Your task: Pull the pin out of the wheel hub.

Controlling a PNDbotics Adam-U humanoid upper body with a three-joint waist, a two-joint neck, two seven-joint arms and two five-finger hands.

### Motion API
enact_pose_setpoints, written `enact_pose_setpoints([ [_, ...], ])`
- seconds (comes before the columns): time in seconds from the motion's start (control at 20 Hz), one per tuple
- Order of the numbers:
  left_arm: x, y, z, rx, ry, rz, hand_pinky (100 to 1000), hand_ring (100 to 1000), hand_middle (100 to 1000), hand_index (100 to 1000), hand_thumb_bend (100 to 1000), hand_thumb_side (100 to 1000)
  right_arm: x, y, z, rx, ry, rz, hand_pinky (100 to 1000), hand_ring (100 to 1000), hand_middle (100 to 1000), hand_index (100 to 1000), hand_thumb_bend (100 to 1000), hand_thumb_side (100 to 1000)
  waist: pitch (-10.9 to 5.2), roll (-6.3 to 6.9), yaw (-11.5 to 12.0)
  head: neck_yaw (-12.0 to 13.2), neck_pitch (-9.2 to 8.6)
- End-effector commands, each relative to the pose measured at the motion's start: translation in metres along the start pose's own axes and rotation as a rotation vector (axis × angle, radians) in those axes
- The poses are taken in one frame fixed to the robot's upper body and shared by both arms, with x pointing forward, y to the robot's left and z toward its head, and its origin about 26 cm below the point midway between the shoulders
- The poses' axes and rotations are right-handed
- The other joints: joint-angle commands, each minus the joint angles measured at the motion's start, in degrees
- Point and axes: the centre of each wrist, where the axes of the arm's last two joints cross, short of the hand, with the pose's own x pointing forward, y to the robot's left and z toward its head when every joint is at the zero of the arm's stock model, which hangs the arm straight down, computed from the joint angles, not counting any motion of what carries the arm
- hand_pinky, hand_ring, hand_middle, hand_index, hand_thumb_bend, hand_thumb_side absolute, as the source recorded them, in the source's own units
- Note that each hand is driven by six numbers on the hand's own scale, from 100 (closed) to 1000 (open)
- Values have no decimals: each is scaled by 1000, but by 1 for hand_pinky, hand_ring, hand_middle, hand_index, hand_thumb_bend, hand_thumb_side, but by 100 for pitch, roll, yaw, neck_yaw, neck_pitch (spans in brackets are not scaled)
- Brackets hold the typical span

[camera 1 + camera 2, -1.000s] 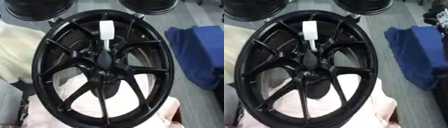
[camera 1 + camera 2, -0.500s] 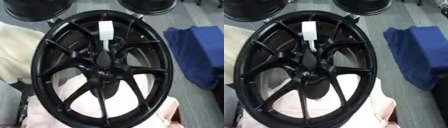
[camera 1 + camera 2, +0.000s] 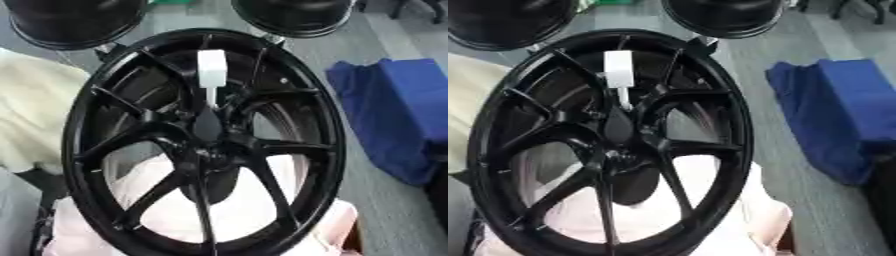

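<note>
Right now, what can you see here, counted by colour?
Black: 3 (spoked wheel, two round black things behind it)
White: 1 (pin standing in the hub)
Blue: 1 (cloth)
Cream: 1 (cloth)
Pink: 1 (cloth under the wheel)
Total: 7

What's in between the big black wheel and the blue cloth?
Just bare grey floor. In the left eye view nothing lies between the wheel and the blue cloth. No robot hand shows.

Even, diffuse overhead light; both views soft and slightly blurred; faint sheen on black wheel hub spokes.
</note>
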Motion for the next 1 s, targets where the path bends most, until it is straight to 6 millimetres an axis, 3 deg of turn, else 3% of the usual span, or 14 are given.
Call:
enact_pose_setpoints([
  [0.05, 6, 2, -4, -14, -27, -16, 853, 628, 587, 729, 263, 632, 6, -3, 0, -11, -20, 7, 764, 687, 605, 601, 411, 394, -75, 1, 1, -6, -70],
  [0.55, 6, 2, -3, -17, -21, -21, 853, 627, 587, 729, 261, 634, 28, -15, -13, 76, -95, 114, 769, 708, 623, 621, 406, 391, -98, -19, 3, -65, 47],
  [1.0, 5, 2, -2, -37, -9, -32, 854, 623, 585, 728, 257, 639, 68, -18, -35, 380, -55, 455, 788, 764, 685, 688, 382, 435, -82, -106, 47, -138, 157],
])
